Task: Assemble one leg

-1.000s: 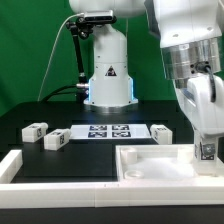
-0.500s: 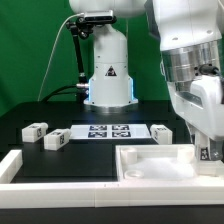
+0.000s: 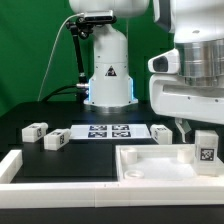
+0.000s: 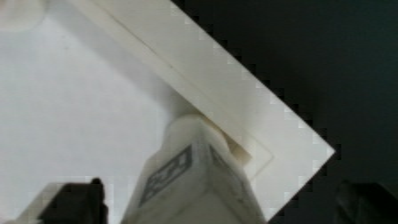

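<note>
Exterior view: gripper (image 3: 199,124), jaws spread, hovers over a small white tagged plastic leg (image 3: 206,151) upright in the white tray-like tabletop (image 3: 150,185), right corner; if loosely seated, a brushing finger could topple it

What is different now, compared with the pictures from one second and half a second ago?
The gripper has let go of the leg. The leg now stands upright, alone, in the corner of the tabletop. The three loose legs, the marker board and the tabletop stayed where they were.
</note>
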Available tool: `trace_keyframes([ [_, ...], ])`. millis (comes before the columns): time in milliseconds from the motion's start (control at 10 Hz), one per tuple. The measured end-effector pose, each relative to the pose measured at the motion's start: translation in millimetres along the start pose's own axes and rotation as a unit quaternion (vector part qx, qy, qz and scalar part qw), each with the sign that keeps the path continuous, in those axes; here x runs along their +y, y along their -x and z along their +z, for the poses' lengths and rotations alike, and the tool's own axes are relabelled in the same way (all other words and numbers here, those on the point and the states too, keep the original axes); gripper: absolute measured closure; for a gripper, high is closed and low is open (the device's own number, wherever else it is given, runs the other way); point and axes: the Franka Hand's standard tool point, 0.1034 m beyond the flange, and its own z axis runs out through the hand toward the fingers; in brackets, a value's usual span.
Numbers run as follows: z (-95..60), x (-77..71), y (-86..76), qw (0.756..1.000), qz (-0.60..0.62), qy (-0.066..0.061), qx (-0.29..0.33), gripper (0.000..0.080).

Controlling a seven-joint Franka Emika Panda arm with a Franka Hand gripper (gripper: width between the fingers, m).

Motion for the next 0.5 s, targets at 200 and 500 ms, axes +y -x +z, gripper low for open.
trace_keyframes([
  [200,-0.2,6.2,-7.9,0.992,-0.129,0.008,0.005,0.015],
  [500,1.0,12.2,-12.0,0.963,-0.27,0.01,0.004,0.015],
])
